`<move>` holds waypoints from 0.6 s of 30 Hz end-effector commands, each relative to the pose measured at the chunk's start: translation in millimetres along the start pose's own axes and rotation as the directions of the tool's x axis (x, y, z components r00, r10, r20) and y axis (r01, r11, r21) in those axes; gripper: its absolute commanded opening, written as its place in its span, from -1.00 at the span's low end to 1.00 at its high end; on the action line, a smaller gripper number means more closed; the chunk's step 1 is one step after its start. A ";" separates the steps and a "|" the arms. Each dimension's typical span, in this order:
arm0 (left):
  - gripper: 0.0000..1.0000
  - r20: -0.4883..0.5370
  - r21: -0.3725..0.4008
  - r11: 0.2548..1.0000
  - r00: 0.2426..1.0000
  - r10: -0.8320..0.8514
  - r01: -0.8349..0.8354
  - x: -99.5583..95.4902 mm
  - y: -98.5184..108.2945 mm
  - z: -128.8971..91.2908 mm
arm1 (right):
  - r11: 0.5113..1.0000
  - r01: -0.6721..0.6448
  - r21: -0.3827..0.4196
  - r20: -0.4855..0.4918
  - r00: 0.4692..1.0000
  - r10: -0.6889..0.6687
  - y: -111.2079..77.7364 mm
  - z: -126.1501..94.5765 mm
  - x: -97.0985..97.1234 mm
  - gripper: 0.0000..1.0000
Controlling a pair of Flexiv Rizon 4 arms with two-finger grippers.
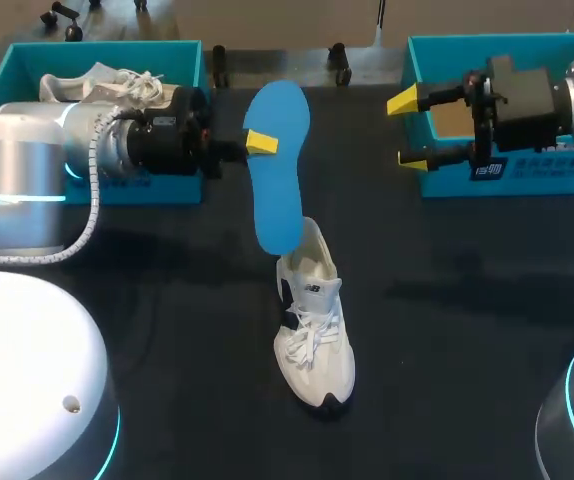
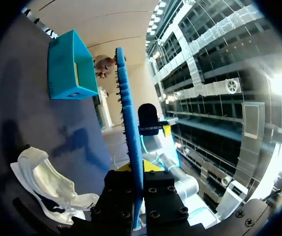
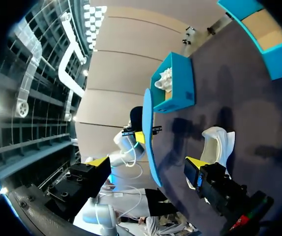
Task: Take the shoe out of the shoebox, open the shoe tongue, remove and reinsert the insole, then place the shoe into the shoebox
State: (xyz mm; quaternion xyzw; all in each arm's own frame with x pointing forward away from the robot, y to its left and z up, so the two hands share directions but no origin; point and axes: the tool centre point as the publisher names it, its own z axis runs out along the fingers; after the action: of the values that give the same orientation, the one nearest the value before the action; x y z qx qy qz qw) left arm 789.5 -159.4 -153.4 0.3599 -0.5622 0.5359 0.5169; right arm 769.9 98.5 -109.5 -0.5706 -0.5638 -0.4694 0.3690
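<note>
While the left gripper (image 1: 257, 143) pinches the blue insole (image 1: 275, 170) near its far end, the head view shows the insole's long axis in line with the shoe (image 1: 314, 335). Its lower end is right at the shoe's heel opening, and the shoe's toe points the opposite way. The right gripper (image 1: 407, 130) hangs spread and empty, well apart from the shoe. From the left wrist, the insole stands edge-on between the fingers, with the shoe low beside it. From the right wrist, insole and shoe lie ahead, side by side. Reinsertion probably falls to the left arm, sliding the insole toewards.
</note>
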 end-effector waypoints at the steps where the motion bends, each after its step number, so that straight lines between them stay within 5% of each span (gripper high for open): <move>1: -1.00 0.008 0.002 1.000 1.000 -0.017 0.017 -3.0 0.7 1.7 | 1.000 -0.007 -0.024 0.113 0.994 0.009 -10.3 5.5 13.7 1.00; 10: -1.00 0.011 -0.003 0.999 0.999 -0.036 0.036 -11.6 -2.3 4.4 | 0.998 0.002 -0.056 0.378 0.925 0.020 -16.6 24.3 34.0 1.00; 18: -1.00 0.011 -0.003 0.999 0.999 -0.036 0.036 -11.6 -2.3 4.4 | 0.997 0.012 -0.078 0.505 0.863 0.029 -18.0 37.0 43.3 1.00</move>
State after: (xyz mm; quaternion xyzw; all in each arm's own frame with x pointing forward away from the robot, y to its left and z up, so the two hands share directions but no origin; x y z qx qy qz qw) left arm 793.7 -165.5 -163.7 0.3712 -0.5585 0.5242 0.5249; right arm 751.0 139.7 -81.6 -0.6594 -0.6033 -0.3794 0.2394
